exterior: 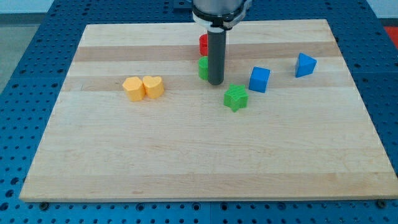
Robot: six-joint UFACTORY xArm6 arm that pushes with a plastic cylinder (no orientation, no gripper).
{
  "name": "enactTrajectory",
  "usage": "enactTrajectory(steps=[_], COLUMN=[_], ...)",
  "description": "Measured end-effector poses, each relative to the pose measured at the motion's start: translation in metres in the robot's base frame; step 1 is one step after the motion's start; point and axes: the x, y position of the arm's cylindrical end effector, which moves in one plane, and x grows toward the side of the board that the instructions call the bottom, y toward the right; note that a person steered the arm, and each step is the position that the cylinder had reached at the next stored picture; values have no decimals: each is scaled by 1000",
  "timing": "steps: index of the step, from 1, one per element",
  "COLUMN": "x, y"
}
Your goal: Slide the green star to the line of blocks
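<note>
Right now my tip sits just up-left of the green star — no hand fitted, so nothing grasped — mid-tabletop toward the far edge; next, push it toward the blocks.

Green star; 2 blue blocks; yellow heart; orange block.

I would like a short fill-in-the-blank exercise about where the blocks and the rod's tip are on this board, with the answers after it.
1. The green star lies toward the view's ____ of the blue cube.
2. My tip is above and to the view's left of the green ____.
3. The two blocks touching each other at the view's left are the orange block and the ____ heart.
4. The red block is partly hidden behind the dark ____.

Answers: left; star; yellow; rod
</note>
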Motion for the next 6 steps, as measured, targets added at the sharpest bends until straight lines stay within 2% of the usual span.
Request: enactTrajectory(steps=[2, 3, 4, 5, 6], x=[52, 92, 110, 110, 99], y=[-13, -14, 32, 71, 79])
